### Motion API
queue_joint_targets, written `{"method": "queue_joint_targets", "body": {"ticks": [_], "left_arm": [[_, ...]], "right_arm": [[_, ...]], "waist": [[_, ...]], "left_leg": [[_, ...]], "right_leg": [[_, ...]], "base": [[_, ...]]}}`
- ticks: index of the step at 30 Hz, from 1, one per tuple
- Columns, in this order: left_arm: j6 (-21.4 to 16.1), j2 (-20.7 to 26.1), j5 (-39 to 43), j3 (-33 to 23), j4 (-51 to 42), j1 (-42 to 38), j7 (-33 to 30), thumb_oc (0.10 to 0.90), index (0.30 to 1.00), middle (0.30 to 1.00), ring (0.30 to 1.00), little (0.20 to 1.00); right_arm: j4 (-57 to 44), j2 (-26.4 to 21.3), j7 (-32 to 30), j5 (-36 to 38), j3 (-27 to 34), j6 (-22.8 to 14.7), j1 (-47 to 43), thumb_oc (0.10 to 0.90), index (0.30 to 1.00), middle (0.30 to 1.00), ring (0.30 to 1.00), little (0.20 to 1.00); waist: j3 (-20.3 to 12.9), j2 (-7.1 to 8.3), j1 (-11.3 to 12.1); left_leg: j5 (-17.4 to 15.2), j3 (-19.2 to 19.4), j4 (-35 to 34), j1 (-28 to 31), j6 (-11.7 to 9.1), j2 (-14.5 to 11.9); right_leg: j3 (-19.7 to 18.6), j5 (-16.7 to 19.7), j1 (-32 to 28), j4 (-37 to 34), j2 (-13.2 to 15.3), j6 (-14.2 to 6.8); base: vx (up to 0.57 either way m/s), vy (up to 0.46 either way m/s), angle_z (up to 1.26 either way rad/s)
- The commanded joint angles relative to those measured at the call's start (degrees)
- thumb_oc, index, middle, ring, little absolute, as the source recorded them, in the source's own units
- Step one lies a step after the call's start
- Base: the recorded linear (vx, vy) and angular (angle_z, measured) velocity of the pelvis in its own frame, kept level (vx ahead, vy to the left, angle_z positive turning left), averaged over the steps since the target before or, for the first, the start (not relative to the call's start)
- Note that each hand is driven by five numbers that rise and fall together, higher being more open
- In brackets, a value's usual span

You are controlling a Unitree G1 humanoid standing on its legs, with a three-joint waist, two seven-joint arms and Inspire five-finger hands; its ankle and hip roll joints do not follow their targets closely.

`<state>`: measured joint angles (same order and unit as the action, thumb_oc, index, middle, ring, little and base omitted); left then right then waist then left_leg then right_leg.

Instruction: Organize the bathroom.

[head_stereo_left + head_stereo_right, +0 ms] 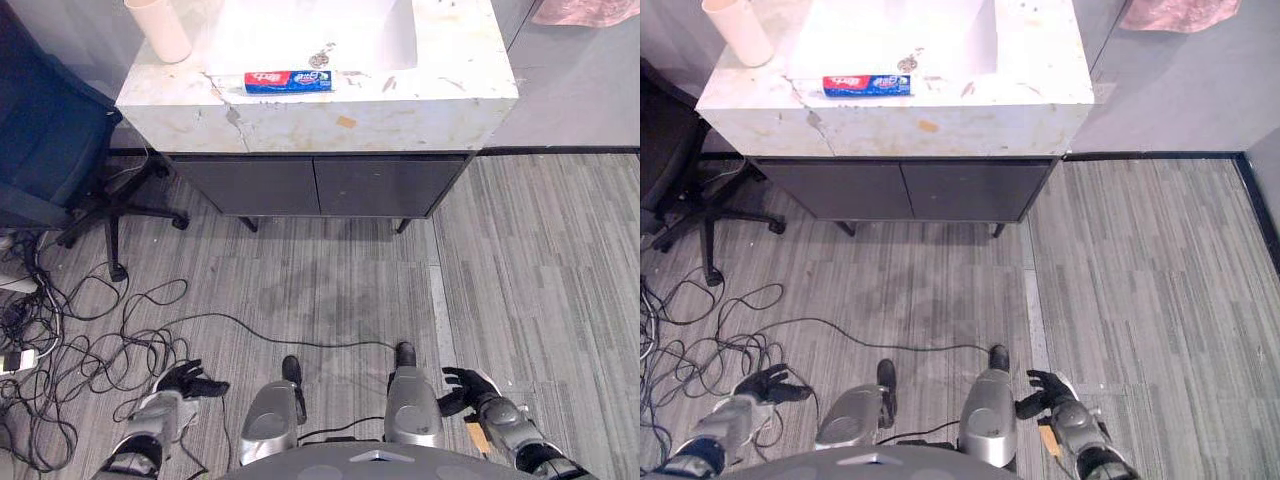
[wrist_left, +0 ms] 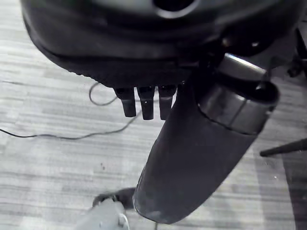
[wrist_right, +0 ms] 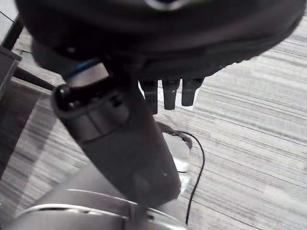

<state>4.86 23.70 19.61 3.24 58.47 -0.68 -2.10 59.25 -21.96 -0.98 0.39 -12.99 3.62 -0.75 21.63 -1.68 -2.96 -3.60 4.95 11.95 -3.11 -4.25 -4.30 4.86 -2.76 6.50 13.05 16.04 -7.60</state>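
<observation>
Toothpaste tube [image 1: 288, 81] lies flat on the vanity counter [image 1: 440, 100], long axis along the front edge, just in front of the sink basin [image 1: 390, 40], w/ a pale cup [image 1: 160, 28] near the counter's back left corner. I see both hands hanging low by the floor, well short of the counter: left hand [image 1: 188, 381] and right hand [image 1: 466, 386] w/ fingers loosely spread, holding nothing. Tube sits left of centre, so I judge the left hand slightly nearer.

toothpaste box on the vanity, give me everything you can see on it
The toothpaste box is a long, narrow carton, seemingly cardboard, red at its left end and blue toward the right with white print. It lies flat on the marble-look countertop, lengthwise along the front edge, just in front of the white sink basin. It looks closed and undamaged. Only the countertop touches it.
</observation>
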Motion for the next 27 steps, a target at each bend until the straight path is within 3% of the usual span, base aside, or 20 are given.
{"method": "queue_joint_targets", "body": {"ticks": [1, 10, 14, 15, 16, 17, 18, 19, 20, 21, 22, 23, 25, 27], "left_arm": [[-1.4, 0.41, -1.94, -0.61, -1.97, 3.28, 0.62, 0.8, 0.9, 0.9, 0.9, 0.9], [-0.52, -0.74, -3.14, -1.56, -1.9, 5.37, 1.14, 0.8, 0.9, 0.9, 0.9, 0.9], [-0.27, -0.58, -2.83, -1.94, -1.87, 5.73, 0.38, 0.8, 0.9, 0.9, 0.9, 0.9], [-0.38, -0.86, -2.89, -2.18, -1.98, 6.12, 0.37, 0.8, 0.9, 0.9, 0.9, 0.9], [-0.57, -1.19, -2.93, -2.04, -1.84, 6.2, 0.57, 0.8, 0.9, 0.9, 0.9, 0.9], [-0.58, -1.53, -2.69, -1.61, -1.62, 5.84, 0.82, 0.8, 0.9, 0.9, 0.9, 0.9], [-0.19, -1.73, -2.63, -0.99, -1.66, 5.25, 1.08, 0.8, 0.9, 0.9, 0.9, 0.9], [0.36, -1.91, -1.98, 0.44, -2.16, 3.91, 1.56, 0.8, 0.9, 0.9, 0.9, 0.9], [-0.18, -2.17, -1.98, 1.03, -1.82, 3.5, 1.82, 0.8, 0.9, 0.9, 0.9, 0.9], [-0.77, -2.71, -3.27, 1.61, -0.9, 3.22, 2.33, 0.8, 0.9, 0.9, 0.9, 0.9], [-1.63, -3.0, -2.31, 2.08, 0.64, 2.99, 2.42, 0.8, 0.9, 0.9, 0.9, 0.9], [-1.71, -2.74, -1.66, 2.43, 1.08, 2.6, 2.65, 0.8, 0.9, 0.9, 0.9, 0.9], [0.09, -2.09, -3.64, 2.79, 1.45, 1.8, 3.46, 0.8, 0.9, 0.9, 0.9, 0.9], [-0.5, -1.79, -3.07, 2.95, 1.92, 2.12, 3.62, 0.8, 0.9, 0.9, 0.9, 0.9]], "right_arm": [[0.12, -2.33, -0.56, -0.44, 0.35, -0.24, 1.12, 0.8, 0.9, 0.9, 0.9, 0.9], [-0.31, -2.32, -0.02, -0.83, 0.55, 0.15, 2.19, 0.8, 0.9, 0.9, 0.9, 0.9], [-0.39, -1.94, 0.61, -0.81, -0.06, 0.62, 1.78, 0.8, 0.9, 0.9, 0.9, 0.9], [-0.94, -2.09, 0.41, -0.51, -0.24, 1.28, 1.96, 0.8, 0.9, 0.9, 0.9, 0.9], [-1.63, -2.4, 0.38, -0.47, -0.21, 2.14, 2.29, 0.8, 0.9, 0.9, 0.9, 0.9], [-1.81, -2.74, -0.13, 0.14, -0.16, 2.4, 2.72, 0.8, 0.9, 0.9, 0.9, 0.9], [-1.4, -2.84, -1.39, 2.39, -0.47, 2.38, 2.89, 0.8, 0.9, 0.9, 0.9, 0.9], [-0.89, -2.75, -3.11, 5.57, -1.09, 2.26, 2.26, 0.8, 0.9, 0.9, 0.9, 0.9], [-0.65, -2.69, -3.41, 5.69, -1.04, 1.94, 1.73, 0.8, 0.9, 0.9, 0.9, 0.9], [-0.04, -2.57, -3.42, 4.91, -0.88, 1.56, 0.96, 0.8, 0.9, 0.9, 0.9, 0.9], [-0.02, -1.76, -3.81, 3.65, -1.72, 1.37, 0.4, 0.8, 0.9, 0.9, 0.9, 0.9], [0.23, -1.52, -4.02, 3.62, -2.2, 0.73, -0.15, 0.8, 0.9, 0.9, 0.9, 0.9], [1.33, -1.52, -3.62, 4.03, -1.9, -1.72, -1.62, 0.8, 0.9, 0.9, 0.9, 0.9], [0.79, -1.71, -2.86, 2.53, -1.52, -1.41, -1.76, 0.8, 0.9, 0.9, 0.9, 0.9]], "waist": [[-2.68, -1.32, 0.14], [-5.04, -1.37, 1.2], [-5.61, -1.13, 1.5], [-5.88, -1.39, 1.16], [-5.8, -1.48, 0.85], [-5.28, -1.55, 0.86], [-4.54, -1.71, 1.05], [-3.27, -2.09, 1.37], [-2.97, -3.08, 1.56], [-2.18, -2.99, 1.14], [-1.48, -3.02, 1.47], [-0.96, -2.74, 1.78], [0.28, -1.77, 1.96], [0.56, -1.59, 1.81]], "left_leg": [[-2.99, -2.78, 3.63, -0.06, 2.14, -3.83], [-2.54, -3.16, 2.73, 1.15, 1.69, -3.82], [-2.29, -2.07, 4.4, 0.97, 1.3, -5.01], [-0.25, -1.35, 5.87, 0.75, 0.82, -6.37], [4.06, -1.75, 12.75, -2.26, -0.31, -7.88], [8.51, -3.98, 20.41, -7.58, -0.89, -7.68], [10.09, -5.23, 22.2, -11.7, -0.78, -7.21], [9.87, -5.47, 17.72, -13.58, -0.65, -5.08], [10.8, -4.43, 10.84, -12.9, -0.53, -4.59], [7.22, 0.07, 10.61, -11.68, 1.8, -4.48], [4.17, -1.12, 8.52, -10.95, 2.49, -3.46], [2.95, -2.39, 9.19, -11.52, 2.68, -2.7], [-1.31, -1.34, 10.66, -10.8, 3.38, -1.57], [-1.91, -1.45, 11.12, -10.62, 3.27, -1.3]], "right_leg": [[0.91, -3.2, 0.67, 5.55, -0.77, -0.42], [1.67, -3.16, -2.53, 3.06, -0.47, -0.82], [1.62, -3.0, -3.15, 2.05, -1.11, -0.64], [1.36, -3.84, -3.32, 2.1, -2.41, 0.57], [1.07, -4.63, -3.51, 2.11, -3.71, 2.21], [1.62, -5.04, -3.97, 2.26, -4.86, 4.0], [2.62, -5.64, -4.66, 2.96, -5.25, 4.97], [2.87, -6.39, -5.05, 4.04, -5.22, 4.36], [2.94, -6.96, -4.75, 4.51, -6.03, 3.76], [2.76, -7.77, -3.2, 6.77, -5.75, 4.02], [2.43, -8.27, 0.09, 12.39, -3.91, 3.23], [1.84, -7.93, 1.32, 13.37, -3.05, 2.78], [1.72, -5.32, 3.04, 13.59, -0.33, 1.31], [0.92, -4.69, 3.37, 12.72, 0.0, 0.9]], "base": [[0.08, 0.04, 0.07], [0.06, 0.032, 0.0], [0.04, -0.047, 0.0], [0.04, -0.065, -0.01], [0.03, -0.072, -0.03], [0.0, -0.045, -0.06], [0.01, 0.079, 0.38], [0.05, 0.181, 0.85], [0.06, 0.207, 1.0], [0.07, 0.2, 0.46], [0.05, 0.15, -0.13], [0.04, 0.138, -0.2], [0.07, 0.077, -0.2], [0.08, 0.045, -0.58]]}}
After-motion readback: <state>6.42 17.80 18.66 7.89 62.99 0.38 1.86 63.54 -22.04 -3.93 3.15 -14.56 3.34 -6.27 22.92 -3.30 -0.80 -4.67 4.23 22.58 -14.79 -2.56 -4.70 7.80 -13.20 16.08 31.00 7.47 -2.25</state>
